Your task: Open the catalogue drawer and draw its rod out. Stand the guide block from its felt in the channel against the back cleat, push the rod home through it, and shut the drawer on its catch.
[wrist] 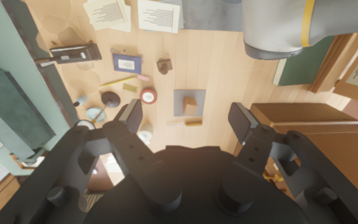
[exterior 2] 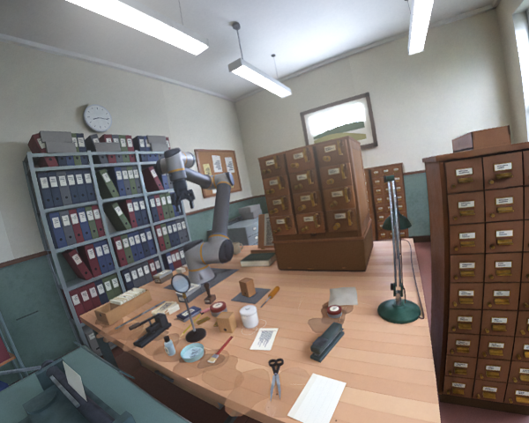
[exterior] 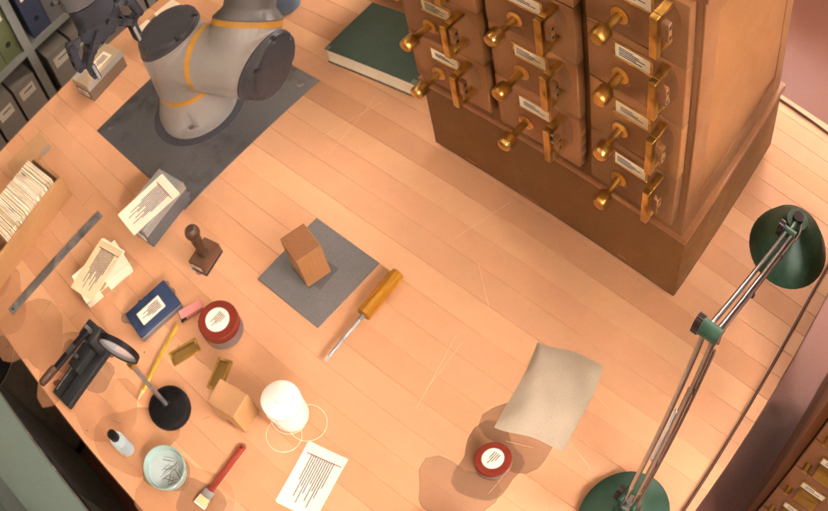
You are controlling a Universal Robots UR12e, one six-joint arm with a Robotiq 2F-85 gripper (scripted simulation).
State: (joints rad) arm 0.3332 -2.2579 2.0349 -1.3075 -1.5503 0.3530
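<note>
The wooden guide block (exterior: 305, 254) stands upright on its grey felt square (exterior: 318, 270) in the middle of the desk, well in front of the catalogue cabinet (exterior: 570, 108). All the cabinet's drawers are closed, each with a brass knob and a brass catch. My gripper (wrist: 184, 116) hangs high above the desk's left side near the shelves (exterior 2: 183, 200), open and empty, far from both the block and the cabinet. From the wrist camera the block (wrist: 190, 105) lies far below between my fingers. No rod is visible.
Behind the desk stand a shelf of binders (exterior 2: 105, 214) and my arm's base (exterior: 214, 70). A screwdriver (exterior: 366, 310) lies beside the felt. Stamps, tins, a magnifier (exterior: 118, 349) and cards crowd the left. A green lamp (exterior: 779, 241) stands on the right.
</note>
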